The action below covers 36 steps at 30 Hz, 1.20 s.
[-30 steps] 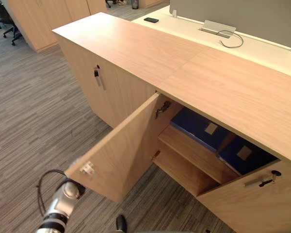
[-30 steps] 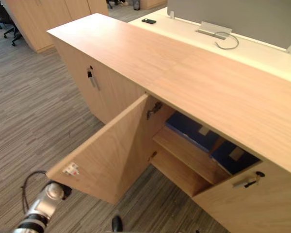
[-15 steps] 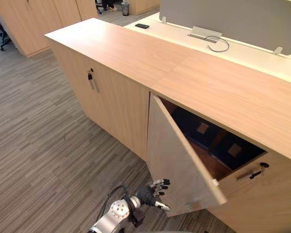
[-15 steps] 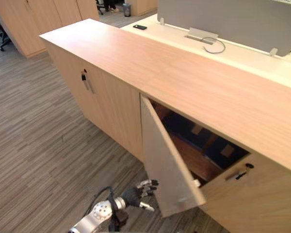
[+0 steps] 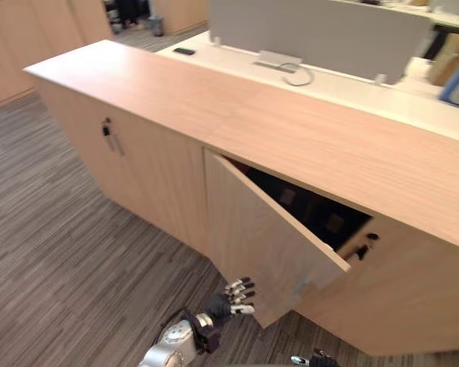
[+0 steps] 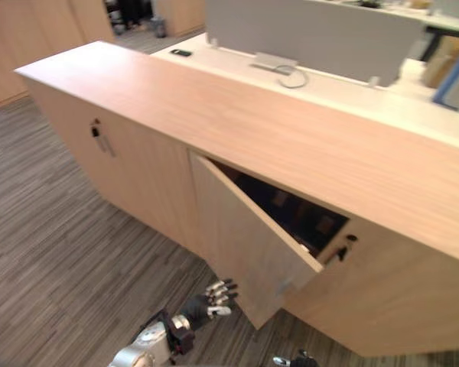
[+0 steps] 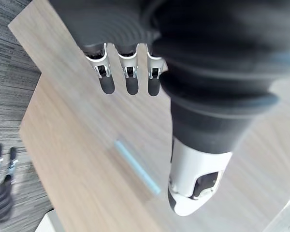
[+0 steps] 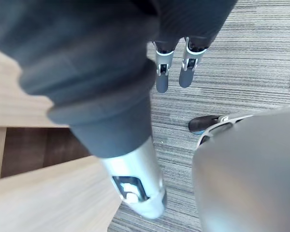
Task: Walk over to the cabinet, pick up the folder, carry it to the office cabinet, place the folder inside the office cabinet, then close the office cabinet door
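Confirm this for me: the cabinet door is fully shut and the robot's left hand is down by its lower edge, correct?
Not fully shut: the left eye view shows the door ajar, with dark folders visible through the gap. The left hand is down by its lower edge, as you said.

- A long light-wood office cabinet (image 5: 214, 107) stands in front of me on the grey striped carpet floor (image 5: 53, 252).
- Its wooden door (image 5: 260, 245) is ajar, and in the dark compartment behind it lie dark folders with pale labels (image 5: 321, 218).
- Beyond the cabinet, a white desk top (image 5: 352, 90) carries a small black phone (image 5: 184, 51), a silver flap (image 5: 278, 59) and a grey cable loop (image 5: 297, 75).
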{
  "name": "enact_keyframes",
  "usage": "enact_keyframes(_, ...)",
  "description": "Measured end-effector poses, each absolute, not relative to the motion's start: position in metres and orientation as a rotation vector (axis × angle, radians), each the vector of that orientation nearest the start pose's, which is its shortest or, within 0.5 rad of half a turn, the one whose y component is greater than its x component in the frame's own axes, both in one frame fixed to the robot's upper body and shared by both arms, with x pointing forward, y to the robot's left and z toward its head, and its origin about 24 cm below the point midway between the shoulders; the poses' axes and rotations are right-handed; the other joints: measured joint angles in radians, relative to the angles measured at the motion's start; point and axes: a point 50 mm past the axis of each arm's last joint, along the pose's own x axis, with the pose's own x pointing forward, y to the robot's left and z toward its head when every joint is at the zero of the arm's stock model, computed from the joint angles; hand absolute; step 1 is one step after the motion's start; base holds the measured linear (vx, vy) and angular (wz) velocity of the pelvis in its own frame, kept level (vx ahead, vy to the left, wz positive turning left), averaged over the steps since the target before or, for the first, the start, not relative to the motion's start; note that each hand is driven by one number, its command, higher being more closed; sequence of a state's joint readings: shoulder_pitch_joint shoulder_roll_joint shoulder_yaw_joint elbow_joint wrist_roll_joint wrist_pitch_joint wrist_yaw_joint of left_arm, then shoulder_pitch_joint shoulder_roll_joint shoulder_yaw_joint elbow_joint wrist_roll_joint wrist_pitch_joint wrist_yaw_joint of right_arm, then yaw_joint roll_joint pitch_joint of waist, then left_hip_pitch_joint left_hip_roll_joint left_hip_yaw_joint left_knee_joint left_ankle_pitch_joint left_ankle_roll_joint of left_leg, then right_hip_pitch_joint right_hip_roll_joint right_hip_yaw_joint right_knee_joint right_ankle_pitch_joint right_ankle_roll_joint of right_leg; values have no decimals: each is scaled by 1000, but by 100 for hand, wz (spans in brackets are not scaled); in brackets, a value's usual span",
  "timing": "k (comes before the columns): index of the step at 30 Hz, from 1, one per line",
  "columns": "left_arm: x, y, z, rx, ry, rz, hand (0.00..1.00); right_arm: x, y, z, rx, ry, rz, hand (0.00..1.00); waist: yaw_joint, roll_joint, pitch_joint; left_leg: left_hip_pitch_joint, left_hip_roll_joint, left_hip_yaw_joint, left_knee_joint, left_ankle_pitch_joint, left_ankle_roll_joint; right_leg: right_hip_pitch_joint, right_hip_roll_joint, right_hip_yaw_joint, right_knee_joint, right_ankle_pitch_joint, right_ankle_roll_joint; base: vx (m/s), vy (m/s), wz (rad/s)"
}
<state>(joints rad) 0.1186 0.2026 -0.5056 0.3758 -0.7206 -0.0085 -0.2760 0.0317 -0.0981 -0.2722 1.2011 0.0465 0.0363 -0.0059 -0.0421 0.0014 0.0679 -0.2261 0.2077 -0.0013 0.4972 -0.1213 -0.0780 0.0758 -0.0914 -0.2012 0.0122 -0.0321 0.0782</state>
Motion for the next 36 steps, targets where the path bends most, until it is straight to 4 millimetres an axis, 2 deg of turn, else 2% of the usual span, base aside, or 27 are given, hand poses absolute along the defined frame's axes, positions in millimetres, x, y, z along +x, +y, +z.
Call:
enact_keyframes(1, 168, 98, -75, -557, 582, -418, 0, 76, -220, -168, 117, 1233, -356, 0, 15, 35, 2, 23, -41, -117, -26, -70, -9, -32, 21, 67, 9, 9, 1, -115, 299, -177)
enact_keyframes(2, 167, 110, -80, -565, 588, -346, 0, 81, -224, -166, 107, 1220, -360, 0, 27, 48, 5, 76, -63, -221, -97, -132, -53, -67, 35, 140, 15, 14, 3, -75, 271, -186)
enact_keyframes(3, 165, 119, -84, -554, 598, -303, 0, 83, -222, -166, 110, 1217, -353, 0, 37, 38, 14, 101, -91, -222, -115, -136, -52, -73, 28, 185, 11, 24, 7, -49, 294, -147)
enact_keyframes(5, 158, 138, -92, -461, 615, -248, 0, 83, -219, -166, 102, 1214, -337, 0, 32, 17, 25, 115, -116, -182, -109, -142, -30, -86, 10, 248, -7, 66, 21, -23, 201, -102)
enact_keyframes(7, 151, 146, -102, -344, 647, -223, 0, 83, -219, -165, 99, 1202, -339, 0, 33, 19, 25, 131, -114, -133, -99, -148, -26, -92, 7, 290, -6, 74, 26, -15, 177, -76)
enact_keyframes(11, 118, 166, -138, -141, 845, -156, 0, 93, -214, -161, 80, 1134, -294, 0, 29, 20, 11, 187, -123, 21, -144, -153, -1, -152, -9, 401, 27, 87, 36, 18, 136, -96)
enact_keyframes(12, 118, 169, -141, -137, 862, -135, 0, 94, -213, -161, 76, 1130, -285, 0, 31, 21, 11, 195, -118, 40, -152, -150, 3, -167, -8, 389, 45, 90, 36, 17, 57, -89)
enact_keyframes(13, 113, 175, -146, -140, 905, -80, 0, 97, -211, -161, 77, 1122, -272, 0, 35, 28, 14, 211, -103, 84, -166, -146, 8, -187, -13, 305, 78, 95, 28, -9, 6, -77)
enact_keyframes(14, 108, 178, -150, -152, 930, -46, 0, 99, -211, -160, 80, 1113, -269, 0, 34, 36, 17, 224, -91, 111, -169, -144, 10, -195, -25, 192, 109, 82, 5, 8, -17, -78)
enact_keyframes(15, 102, 180, -152, -172, 952, -4, 0, 102, -211, -158, 84, 1095, -271, 0, 34, 41, 26, 252, -82, 132, -180, -142, 10, -200, -75, -7, 198, 37, -40, 32, -20, -45)
enact_keyframes(16, 100, 182, -152, -177, 952, 16, 0, 100, -211, -159, 87, 1096, -275, 0, 36, 42, 27, 265, -79, 139, -183, -142, 9, -197, -103, -90, 243, 14, -61, 76, -27, -37)
enact_keyframes(17, 99, 184, -153, -181, 953, 47, 0, 98, -208, -160, 96, 1098, -272, 0, 42, 41, 26, 292, -73, 157, -192, -142, 7, -192, -139, -193, 308, -16, -67, 84, -72, -23)
enact_keyframes(18, 96, 186, -153, -198, 955, 80, 0, 99, -205, -160, 106, 1091, -272, 0, 44, 40, 24, 311, -72, 164, -208, -139, -8, -190, -146, -236, 326, -26, -51, 77, -96, -20)
enact_keyframes(20, 89, 185, -156, -245, 964, 140, 0, 96, -207, -160, 121, 1092, -294, 0, 49, 38, 8, 315, -60, 169, -248, -122, -25, -194, -122, -240, 299, -27, -31, 50, -130, -10)
enact_keyframes(22, 83, 186, -159, -294, 980, 210, 0, 90, -208, -161, 159, 1101, -335, 0, 58, 46, -11, 316, -42, 175, -291, -99, -37, -193, -82, -241, 245, -12, -33, 37, -117, -12)
enact_keyframes(25, 72, 190, -163, -401, 997, 371, 0, 81, -208, -165, 208, 1130, -384, 0, 61, 43, -35, 321, -23, 177, -372, -48, -33, -180, -22, -239, 129, 44, -50, 30, -102, -11)
enact_keyframes(28, 66, 190, -165, -449, 1006, 467, 0, 76, -207, -167, 208, 1153, -399, 0, 61, 38, -35, 361, -27, 175, -405, -18, -25, -92, 16, -239, -20, 114, -50, 26, -59, -6)
enact_keyframes(30, 67, 189, -165, -438, 1009, 477, 0, 76, -205, -167, 203, 1157, -399, 0, 60, 37, -36, 377, -42, 175, -406, -17, -27, -48, 21, -235, -103, 154, -45, -5, 20, -1)
enact_keyframes(32, 71, 187, -165, -418, 1010, 468, 0, 75, -205, -167, 197, 1159, -403, 0, 58, 36, -36, 379, -49, 170, -408, -16, -27, -44, 14, -235, -103, 158, -40, -32, 80, 2)
enact_keyframes(36, 86, 185, -162, -243, 1017, 305, 0, 76, -202, -168, 200, 1173, -401, 0, 57, 17, -28, 388, -58, 156, -422, -21, -26, -42, 7, -231, -104, 166, -37, -35, 68, 2)
